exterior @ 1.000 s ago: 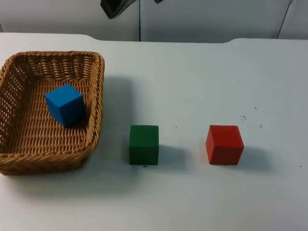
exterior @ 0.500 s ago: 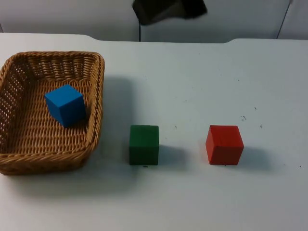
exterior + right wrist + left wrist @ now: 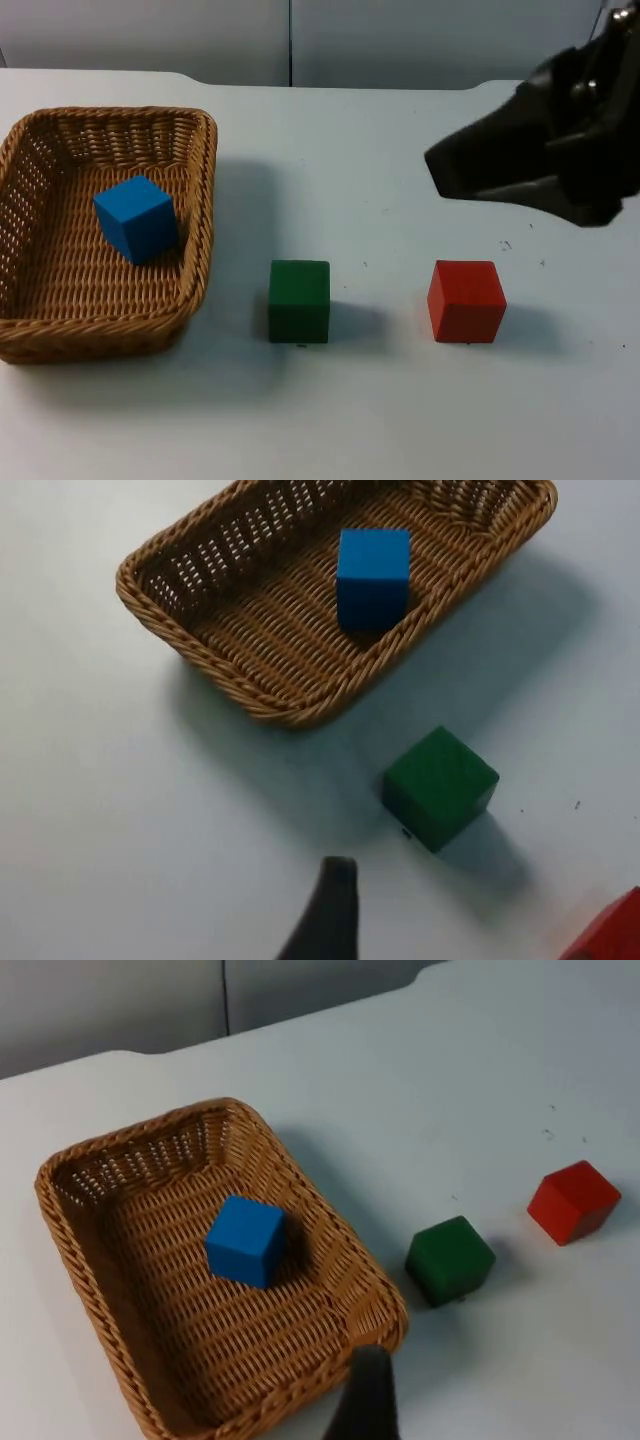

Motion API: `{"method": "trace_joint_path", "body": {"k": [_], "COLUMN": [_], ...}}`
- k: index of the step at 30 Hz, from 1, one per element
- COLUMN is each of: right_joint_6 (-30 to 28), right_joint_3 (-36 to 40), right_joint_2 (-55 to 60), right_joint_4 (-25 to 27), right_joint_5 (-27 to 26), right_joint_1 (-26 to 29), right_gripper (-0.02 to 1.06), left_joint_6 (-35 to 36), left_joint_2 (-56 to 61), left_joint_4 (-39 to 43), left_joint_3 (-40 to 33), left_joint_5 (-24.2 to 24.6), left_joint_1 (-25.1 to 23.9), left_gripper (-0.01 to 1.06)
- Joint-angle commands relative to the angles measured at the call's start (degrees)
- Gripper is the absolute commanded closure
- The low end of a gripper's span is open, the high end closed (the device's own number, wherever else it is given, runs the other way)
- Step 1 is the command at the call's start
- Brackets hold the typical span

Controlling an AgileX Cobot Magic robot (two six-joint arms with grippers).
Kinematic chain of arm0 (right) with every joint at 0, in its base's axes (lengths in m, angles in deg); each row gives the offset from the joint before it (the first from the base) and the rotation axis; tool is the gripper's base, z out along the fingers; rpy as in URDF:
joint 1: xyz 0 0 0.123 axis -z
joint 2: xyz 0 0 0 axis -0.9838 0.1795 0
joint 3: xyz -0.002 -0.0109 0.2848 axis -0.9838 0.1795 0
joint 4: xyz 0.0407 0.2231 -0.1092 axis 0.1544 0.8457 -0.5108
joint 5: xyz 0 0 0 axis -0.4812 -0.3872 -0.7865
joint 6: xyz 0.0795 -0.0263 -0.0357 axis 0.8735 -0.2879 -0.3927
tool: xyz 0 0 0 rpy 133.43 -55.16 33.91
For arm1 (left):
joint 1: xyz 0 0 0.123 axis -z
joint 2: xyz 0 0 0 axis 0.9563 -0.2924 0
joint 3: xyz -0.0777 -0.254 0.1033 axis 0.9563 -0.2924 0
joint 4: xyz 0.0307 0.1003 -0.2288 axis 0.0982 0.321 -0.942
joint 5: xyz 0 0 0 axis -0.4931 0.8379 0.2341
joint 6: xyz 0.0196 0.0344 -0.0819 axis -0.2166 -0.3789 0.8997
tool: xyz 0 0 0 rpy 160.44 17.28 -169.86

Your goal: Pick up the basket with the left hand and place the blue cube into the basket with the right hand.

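Wicker basket (image 3: 105, 240) rests flat on the white table (image 3: 350, 420), at about nine o'clock from the table's middle in the top view. Inside it the blue cube (image 3: 137, 217) sits on the woven floor, close to the wall at the basket's three o'clock side and turned slightly askew. Just outside that wall, at about four o'clock from the basket, stands the green cube (image 3: 299, 300), near the rim but not touching it. The red cube (image 3: 466, 300) stands at three o'clock from the green one, well apart from it. The right gripper (image 3: 450, 170) hangs in the air at about twelve o'clock from the red cube, its dark body reaching in from the picture's right edge; whether its fingers are parted or closed cannot be told. From the left arm's wrist camera, one black fingertip of the left gripper (image 3: 365, 1400) shows just beside the basket's rim; its state cannot be told either.
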Motion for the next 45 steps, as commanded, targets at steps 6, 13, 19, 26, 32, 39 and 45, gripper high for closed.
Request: {"method": "trace_joint_path", "body": {"k": [6, 13, 19, 26, 32, 39, 45], "right_joint_6": [0.16, 0.16, 0.05, -0.89, -0.89, -0.65, 0.95], "right_joint_3": [3.67, 3.67, 3.67, 5.29, 9.01, 12.18, 12.83], "right_joint_2": [-11.31, -18.44, -24.04, -29.5, -35.14, -43.54, -50.99], "right_joint_4": [0.63, 0.32, -0.23, -0.89, -0.75, -0.75, -1.93], "right_joint_5": [3.6, 6.63, 8.47, 13.96, 16.24, 17.76, 21.77], "right_joint_1": [-0.27, -0.27, -0.27, -0.27, -0.27, -0.27, -0.27], "right_gripper": [0.27, 0.27, 0.27, 0.27, 0.27, 0.27, 0.27], "left_joint_6": [4.85, 7.73, 12.63, 22.65, 26.97, 28.45, 28.53], "left_joint_2": [3.26, 6.17, 19.21, 27.94, 27.94, 27.94, 27.94], "left_joint_4": [2.29, 4.77, 9.6, 19.07, 20.66, 25.43, 27.49], "left_joint_3": [0.11, -0.61, -3.77, -6.2, -11.54, -11.87, -13.85], "left_joint_5": [8.0, 9.39, 6.39, 8.54, 7.28, 4.84, 1.03], "left_joint_1": [-0.07, -0.07, -0.07, -0.07, -0.07, -0.07, -0.07], "left_gripper": [0.27, 0.28, 0.28, 0.28, 0.28, 0.28, 0.28]}}
